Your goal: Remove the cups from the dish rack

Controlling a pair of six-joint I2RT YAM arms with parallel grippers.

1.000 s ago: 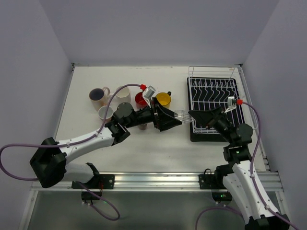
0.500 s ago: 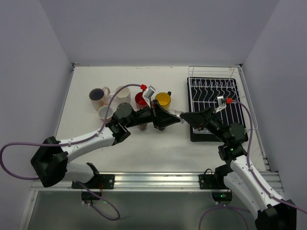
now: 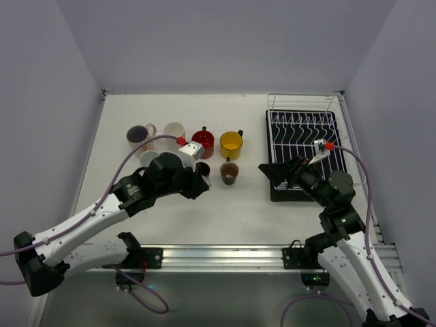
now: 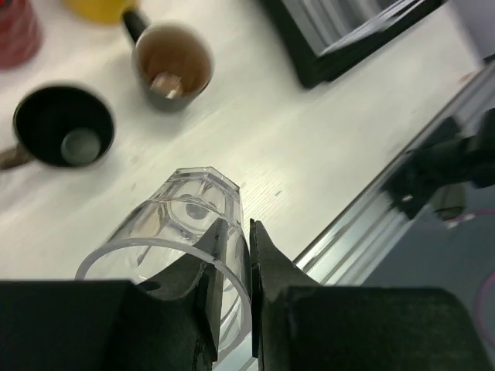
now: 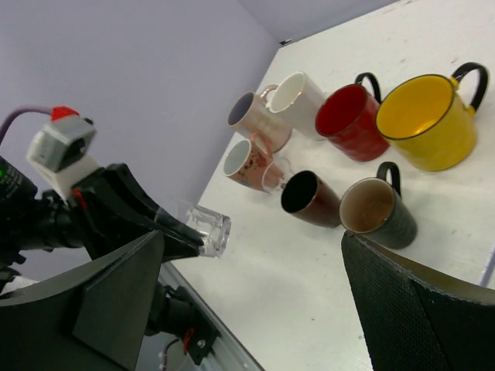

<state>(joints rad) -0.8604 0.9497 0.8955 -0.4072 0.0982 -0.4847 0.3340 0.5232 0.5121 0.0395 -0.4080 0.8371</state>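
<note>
My left gripper [image 4: 248, 251] is shut on the rim of a small clear glass [image 4: 184, 207], one finger inside it and one outside. It holds the glass tilted above the table, in front of the black cup [image 3: 203, 168]. My right gripper [image 3: 276, 174] stands wide open with nothing in it, at the near left corner of the dish rack [image 3: 304, 107]. The white wire rack on its black tray shows bare prongs. Across the table, the same glass [image 5: 209, 229] shows in the right wrist view. Yellow [image 3: 231, 142], red [image 3: 204, 141], white [image 3: 174, 130] and purple-lined [image 3: 139, 134] cups stand in a row.
A brown cup [image 3: 229, 172] and a patterned white cup [image 3: 150, 159] stand nearer the arms, with another small clear glass [image 5: 274, 175] by the patterned one. The metal rail [image 3: 218, 257] runs along the table's near edge. Walls close in the table on three sides.
The clear glass passed from my right gripper to my left. The left gripper shut on it and drew back to the left. The right gripper opened wide and stayed by the rack.
</note>
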